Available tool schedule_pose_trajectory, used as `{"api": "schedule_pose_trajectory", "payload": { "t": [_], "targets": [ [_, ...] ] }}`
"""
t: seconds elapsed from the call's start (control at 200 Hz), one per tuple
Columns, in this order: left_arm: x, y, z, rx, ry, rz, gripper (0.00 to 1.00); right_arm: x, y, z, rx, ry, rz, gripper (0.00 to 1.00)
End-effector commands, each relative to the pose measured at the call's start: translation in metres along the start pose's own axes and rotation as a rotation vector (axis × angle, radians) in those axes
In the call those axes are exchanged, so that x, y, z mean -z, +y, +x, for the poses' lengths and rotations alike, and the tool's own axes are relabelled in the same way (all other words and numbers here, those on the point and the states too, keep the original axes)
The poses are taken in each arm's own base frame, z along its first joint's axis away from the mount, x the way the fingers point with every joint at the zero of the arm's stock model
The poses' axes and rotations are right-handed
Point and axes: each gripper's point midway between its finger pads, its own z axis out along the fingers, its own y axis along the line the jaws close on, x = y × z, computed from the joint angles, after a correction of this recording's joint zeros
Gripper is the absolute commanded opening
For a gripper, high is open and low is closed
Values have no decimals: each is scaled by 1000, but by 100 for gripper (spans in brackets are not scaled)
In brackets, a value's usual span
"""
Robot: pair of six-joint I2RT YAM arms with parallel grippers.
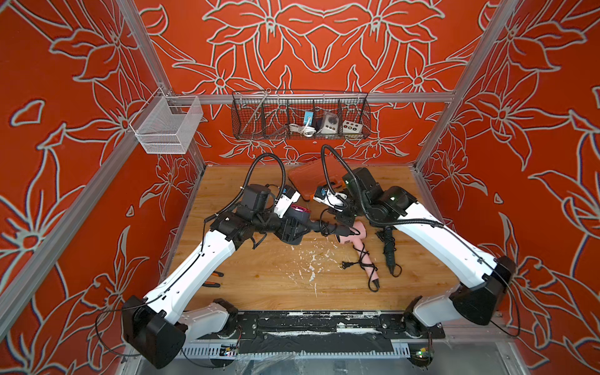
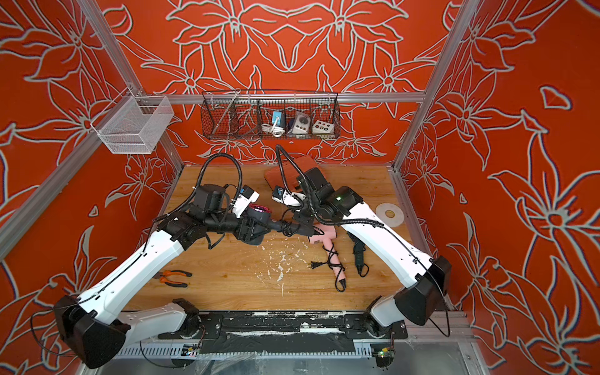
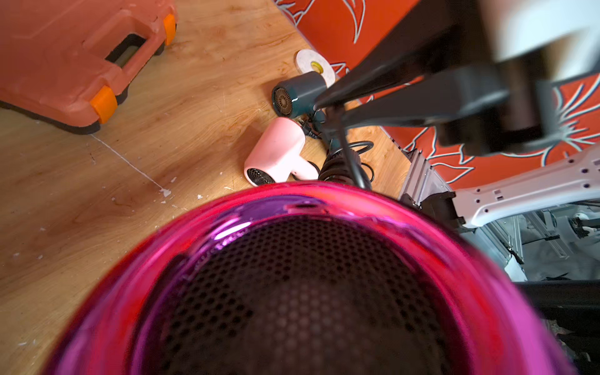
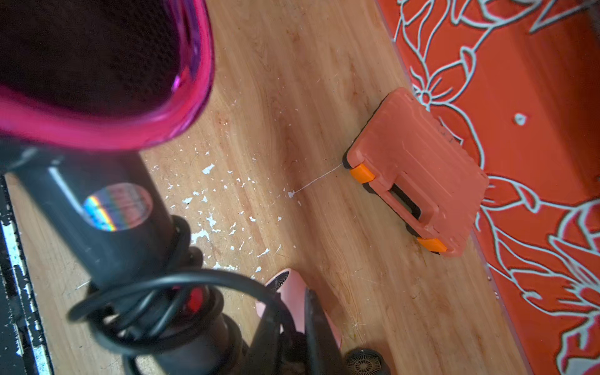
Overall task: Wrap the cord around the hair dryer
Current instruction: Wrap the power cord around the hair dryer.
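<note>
My left gripper (image 1: 293, 228) is shut on the body of a black hair dryer (image 1: 300, 211) with a shiny magenta rim (image 3: 324, 201), holding it above the table. Its jaws are hidden behind the dryer in the left wrist view. The dryer's black handle (image 4: 123, 227) points toward my right arm. The black cord (image 4: 181, 279) lies in several loose loops around the middle of the handle. My right gripper (image 4: 297, 300) is shut on a stretch of that cord just past the handle, and its fingers (image 3: 357, 87) show pinched together.
A pink hair dryer (image 1: 354, 240) and a dark one (image 1: 388, 246), both with cords wound on, lie under my right arm. An orange tool case (image 1: 305, 181) sits at the back, a tape roll (image 2: 389, 214) at the right, and pliers (image 2: 173, 277) at the front left.
</note>
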Motion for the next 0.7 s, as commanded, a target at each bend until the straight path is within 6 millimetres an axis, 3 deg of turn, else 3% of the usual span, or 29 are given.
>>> {"api": "schedule_pose_trajectory", "payload": {
  "t": [0.0, 0.105, 0.335, 0.696],
  "targets": [
    [16, -33, -17, -82, -48, 106, 0, -7, -1, -6, 15, -31, -24, 0],
    [15, -32, -17, -80, -41, 106, 0, -16, 6, 2, -1, -15, -51, 0],
    [9, -24, -18, -61, -34, 89, 0, -14, 18, 9, -1, -13, -86, 33],
    [-11, -13, -12, 57, 16, 121, 0, -22, 16, 28, -5, 55, -61, 54]
  ]
}}
